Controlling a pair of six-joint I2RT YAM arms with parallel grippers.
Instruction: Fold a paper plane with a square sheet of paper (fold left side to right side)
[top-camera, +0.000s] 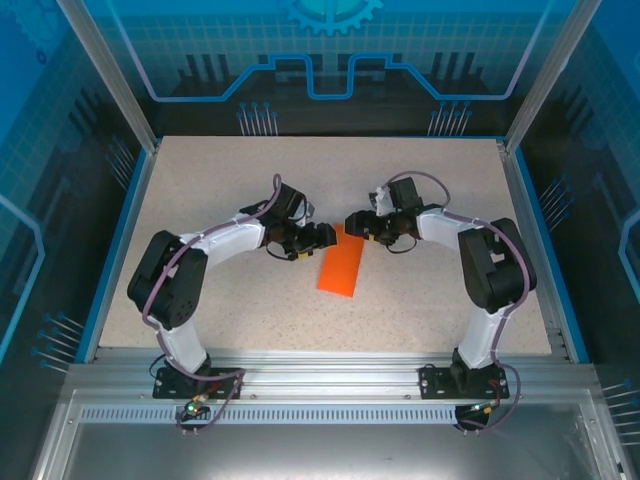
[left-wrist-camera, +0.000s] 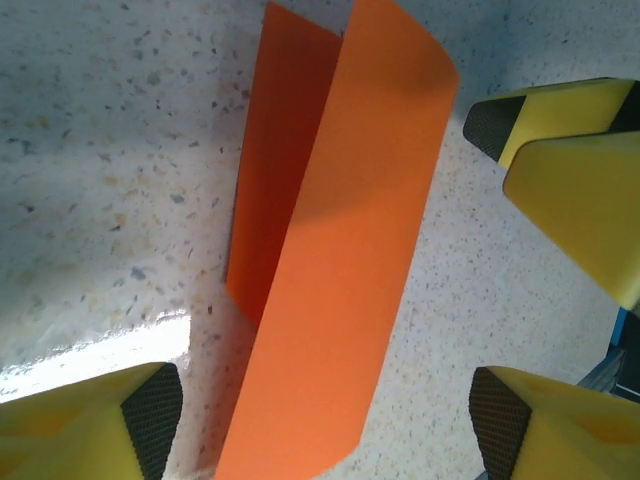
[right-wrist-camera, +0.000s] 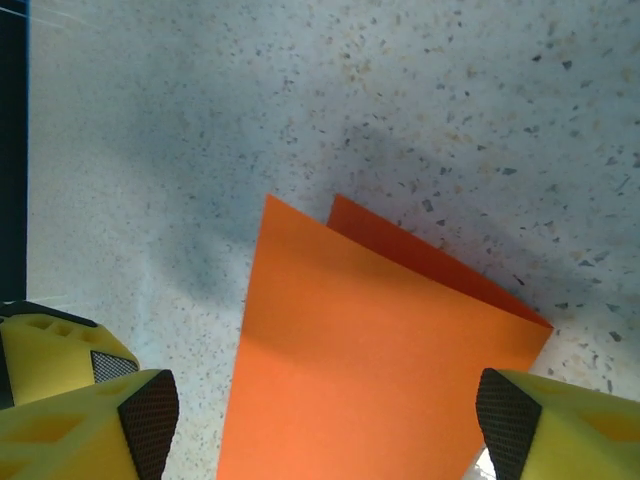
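At the near edge, the two arm bases are bolted to an aluminium rail (top-camera: 320, 372), the left one on the left. From there both arms bend inward over the speckled table (top-camera: 430, 310) and meet near its middle.

The sheet of paper (top-camera: 339, 268) lies on the table between the arms. It is bright orange and folded in half into a narrow strip, set slightly askew. Its near end points toward the bases and its far end reaches up between the two claws. The fold is loose: the upper flap bows up off the darker lower layer, which shows along one long side.

The left gripper (top-camera: 322, 237) sits low at the left of the paper's far end. In its wrist view the yellow fingers (left-wrist-camera: 90, 425) are spread wide with the strip running between them. The dark pads are clear of the paper and pinch nothing.

The right gripper (top-camera: 353, 222) faces it from the right, tips nearly meeting the left claw's. Its own fingers (right-wrist-camera: 560, 430) are likewise spread apart above the flap, with no grip on it.

Beyond them lies more table, then a blue rim (top-camera: 330, 137) and the enclosure's patterned back panel (top-camera: 330, 60).
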